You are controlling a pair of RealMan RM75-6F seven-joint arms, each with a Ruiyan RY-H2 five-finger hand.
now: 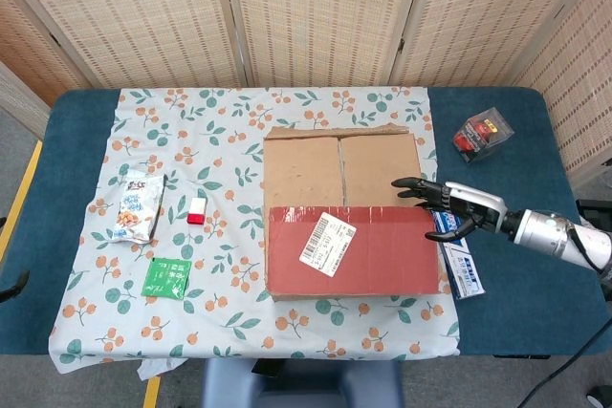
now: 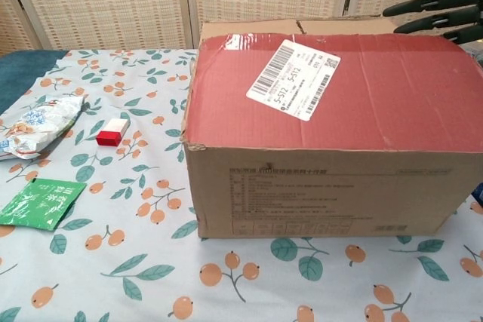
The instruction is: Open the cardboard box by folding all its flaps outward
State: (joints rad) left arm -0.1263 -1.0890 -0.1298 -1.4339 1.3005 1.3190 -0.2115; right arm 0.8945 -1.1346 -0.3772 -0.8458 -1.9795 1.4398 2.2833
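The cardboard box (image 1: 316,171) stands mid-table on the floral cloth. Its near flap (image 1: 387,253), covered in red tape and bearing a white barcode label (image 1: 326,237), is tilted up at its far edge. The two brown flaps behind it lie flat and closed. My right hand (image 1: 448,207) is at the box's right side, fingers stretched out and apart toward the red flap's far right corner. In the chest view the red flap (image 2: 377,103) slopes up and the right hand (image 2: 441,4) shows at the top right, above its far edge. The left hand shows only at the far left edge of the head view.
A blue-and-white packet (image 1: 459,260) lies against the box's right side under my forearm. A red item in clear packaging (image 1: 481,133) sits far right. Left of the box lie a snack bag (image 1: 139,205), a small red-and-white block (image 1: 197,210) and a green sachet (image 1: 167,277).
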